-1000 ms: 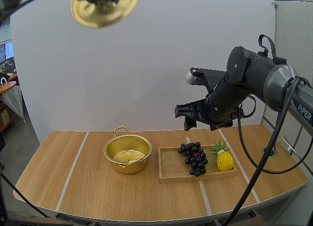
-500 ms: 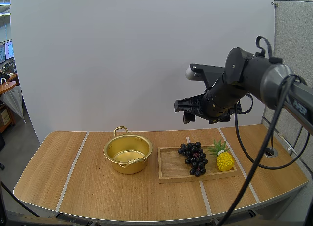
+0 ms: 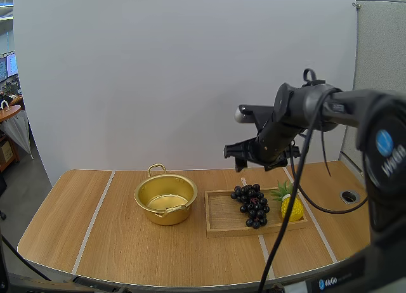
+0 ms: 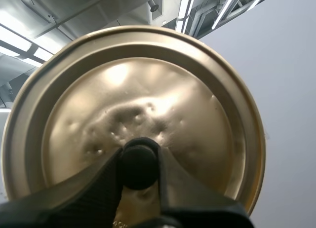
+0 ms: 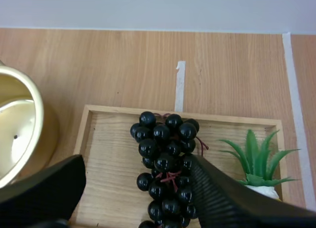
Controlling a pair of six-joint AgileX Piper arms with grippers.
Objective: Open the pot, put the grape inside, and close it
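The pot (image 3: pixel 165 200) is round, shiny gold metal with 2 loop handles. It stands lidless on the wooden table (image 3: pixel 114 242), its smooth inside open to view. Just beside it, a shallow rectangular wooden tray (image 3: pixel 222 215) carries a bunch of glossy black grapes (image 5: pixel 165 164), round beads on a reddish stem. The tray also carries a small yellow pineapple (image 3: pixel 291 207) with spiky green leaves.

The right gripper (image 3: pixel 243 161) hangs above the tray with its 2 ribbed black fingers (image 5: pixel 227 198) spread wide, touching nothing. The grapes lie below and between them, with the pot's rim beyond 1 finger and the pineapple's leaves by the other.

The left gripper (image 4: pixel 139 161) is clamped on the lid's round black knob (image 4: pixel 139 156). The lid (image 4: pixel 148 90), a dimpled gold disc with a raised rim, stands just past the fingertips.
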